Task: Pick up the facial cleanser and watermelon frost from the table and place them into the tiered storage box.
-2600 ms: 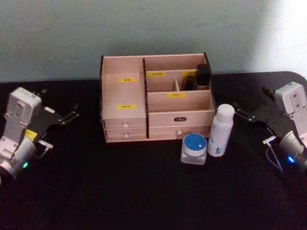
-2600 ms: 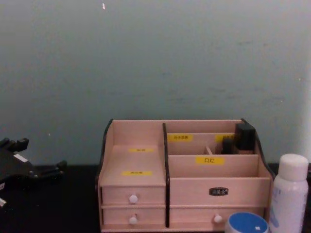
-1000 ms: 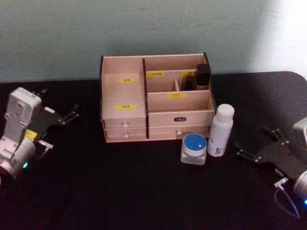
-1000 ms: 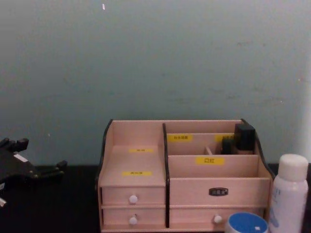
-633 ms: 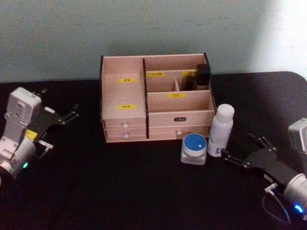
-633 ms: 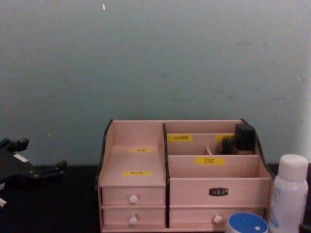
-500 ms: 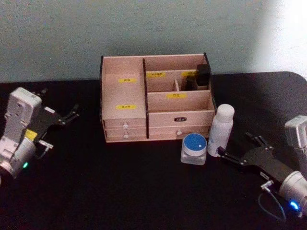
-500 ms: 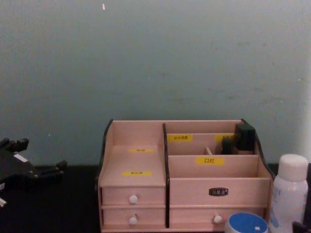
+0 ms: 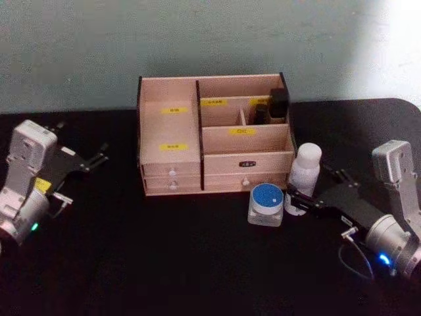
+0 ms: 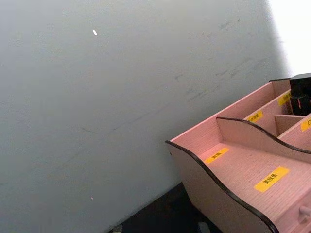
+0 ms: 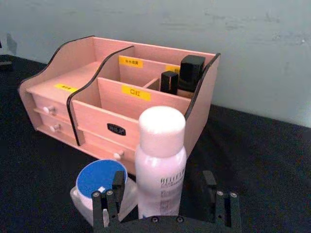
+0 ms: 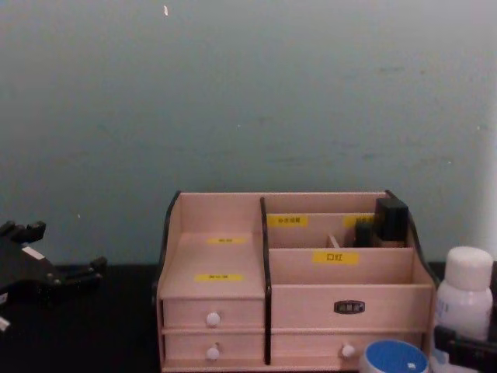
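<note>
Cleanser bottle (image 9: 304, 172) stands toward the table's (image 9: 197, 263) right edge, just beside the jar (image 9: 266, 204) before the box (image 9: 171, 161) — light, stiff, slick and tippy, I judge — best squeezed mid-body by the right claw (image 11: 163, 179), spread around it; left claw (image 9: 82, 141) idles spread at the left edge

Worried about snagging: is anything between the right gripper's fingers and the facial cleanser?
The blue-lidded jar's edge, on the left: in the right wrist view the open right gripper straddles the facial cleanser, with a bare gap only on the right.

- light wooden tiered box (image 9: 263, 161): drawers shut.
- tall white plastic bottle (image 9: 304, 174): upright before box right corner.
- squat clear blue-lidded jar (image 9: 266, 201): upright, just left of bottle.
</note>
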### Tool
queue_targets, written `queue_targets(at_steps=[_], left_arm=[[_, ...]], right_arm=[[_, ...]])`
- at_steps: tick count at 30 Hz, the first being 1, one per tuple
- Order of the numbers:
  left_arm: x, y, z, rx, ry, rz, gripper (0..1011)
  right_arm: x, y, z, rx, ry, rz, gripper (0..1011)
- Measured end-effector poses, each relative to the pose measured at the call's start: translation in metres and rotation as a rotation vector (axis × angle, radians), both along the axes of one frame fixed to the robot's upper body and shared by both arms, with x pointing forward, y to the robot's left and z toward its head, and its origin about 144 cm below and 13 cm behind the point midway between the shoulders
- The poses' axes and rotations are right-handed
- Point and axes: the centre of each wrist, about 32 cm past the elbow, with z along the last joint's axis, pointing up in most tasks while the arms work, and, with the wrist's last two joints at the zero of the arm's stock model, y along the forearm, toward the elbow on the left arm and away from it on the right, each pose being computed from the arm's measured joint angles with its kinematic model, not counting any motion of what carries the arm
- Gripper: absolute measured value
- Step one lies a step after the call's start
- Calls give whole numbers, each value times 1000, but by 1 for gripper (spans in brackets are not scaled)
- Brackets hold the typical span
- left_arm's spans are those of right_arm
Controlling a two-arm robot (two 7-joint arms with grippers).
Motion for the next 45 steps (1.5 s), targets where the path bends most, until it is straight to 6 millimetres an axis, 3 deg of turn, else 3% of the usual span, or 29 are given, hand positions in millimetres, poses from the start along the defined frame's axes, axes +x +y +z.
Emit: queue_targets(at_steps=[10,30,34,45], left_arm=[[0,0,0,0,0,0,1001],[0,0,0,0,0,0,1001],[0,0,0,0,0,0,1001],[0,0,0,0,0,0,1001]], right_arm=[[12,1,1,1,-33,7,1002],[13,2,2,-10,-42,14,998],[13,2,2,-9,-42,14,942],[13,2,2,-8,-42,14,615]])
